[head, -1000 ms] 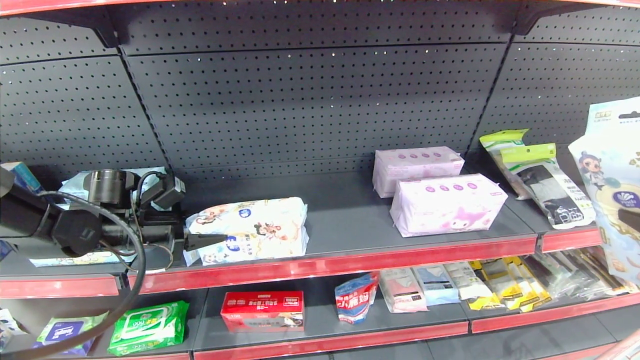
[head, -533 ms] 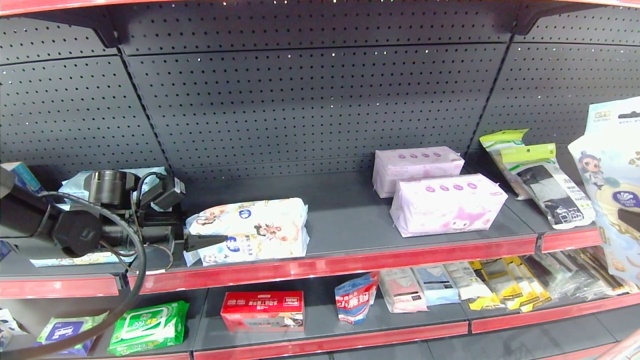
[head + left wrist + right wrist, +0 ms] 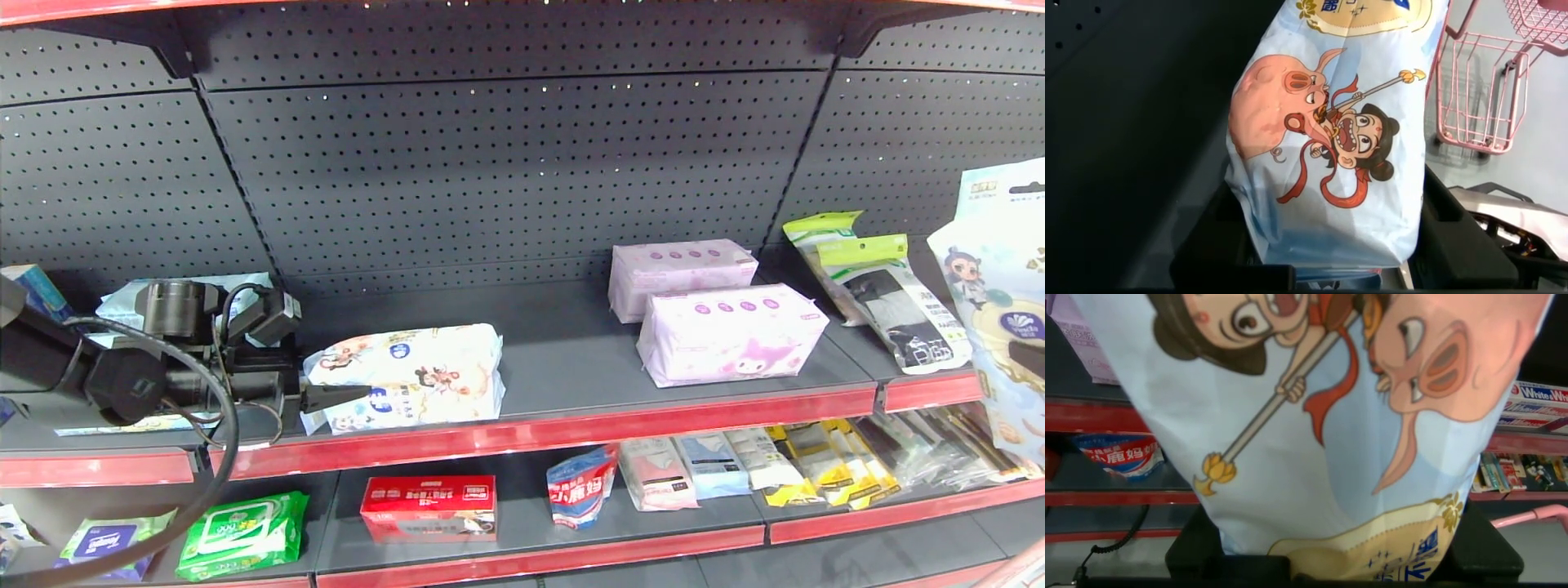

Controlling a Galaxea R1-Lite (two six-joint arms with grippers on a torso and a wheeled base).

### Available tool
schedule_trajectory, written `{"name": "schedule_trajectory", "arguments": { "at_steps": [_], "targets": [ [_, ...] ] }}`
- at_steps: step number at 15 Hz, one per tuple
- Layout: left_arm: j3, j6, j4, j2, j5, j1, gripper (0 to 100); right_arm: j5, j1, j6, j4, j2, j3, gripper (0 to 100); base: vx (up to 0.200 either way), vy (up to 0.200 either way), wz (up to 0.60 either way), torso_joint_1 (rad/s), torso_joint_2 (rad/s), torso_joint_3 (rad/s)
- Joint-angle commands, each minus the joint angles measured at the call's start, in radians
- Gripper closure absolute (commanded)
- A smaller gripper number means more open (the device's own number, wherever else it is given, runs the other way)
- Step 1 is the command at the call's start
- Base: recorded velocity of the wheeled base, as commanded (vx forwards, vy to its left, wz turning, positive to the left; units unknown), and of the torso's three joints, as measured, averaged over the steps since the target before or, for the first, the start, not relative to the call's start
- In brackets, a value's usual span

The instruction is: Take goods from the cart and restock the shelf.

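Two cartoon-printed goods, one pinched in each claw, at the shop shelf.
The soft pack (image 3: 416,371) lies flat on the middle shelf (image 3: 563,351), close to the shelf's red front lip. Its long axis runs left to right along that lip and its printed face is up. Its left end sits inside the left claw (image 3: 351,384), which is pressed onto it from front and back, the front finger lying along the pack's near side. Well apart to the right, two pink tissue packs (image 3: 731,335) lie one behind the other. The tall bag (image 3: 992,310) hangs upright before the shelf's right end, long axis vertical, hang-slot end up, clamped between the two fingers of the right claw (image 3: 1343,555). A pink cart (image 3: 1478,90) stands beyond the soft pack in the left wrist view.
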Motion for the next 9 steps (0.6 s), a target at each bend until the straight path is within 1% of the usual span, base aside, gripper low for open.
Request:
{"name": "schedule_trajectory", "arguments": {
  "at_steps": [1, 7, 8, 9],
  "targets": [
    [0.003, -0.002, 0.002, 0.0, -0.005, 0.0, 100, 0.001, 0.0, -0.001, -0.002, 0.002, -0.001, 100, 0.0, 0.0, 0.0, 0.0, 0.0, 0.0],
    [0.007, 0.0, 0.004, 0.0, -0.005, 0.0, 100, 0.001, 0.0, -0.001, -0.002, 0.002, -0.001, 100, 0.0, 0.0, 0.0, 0.0, 0.0, 0.0],
    [0.007, 0.0, 0.002, 0.0, -0.005, 0.0, 0, 0.001, 0.0, -0.001, -0.002, 0.002, -0.001, 100, 0.0, 0.0, 0.0, 0.0, 0.0, 0.0],
    [0.006, 0.0, 0.004, 0.0, -0.004, 0.0, 0, 0.001, 0.0, -0.001, -0.002, 0.002, -0.001, 100, 0.0, 0.0, 0.0, 0.0, 0.0, 0.0]
  ]
}}
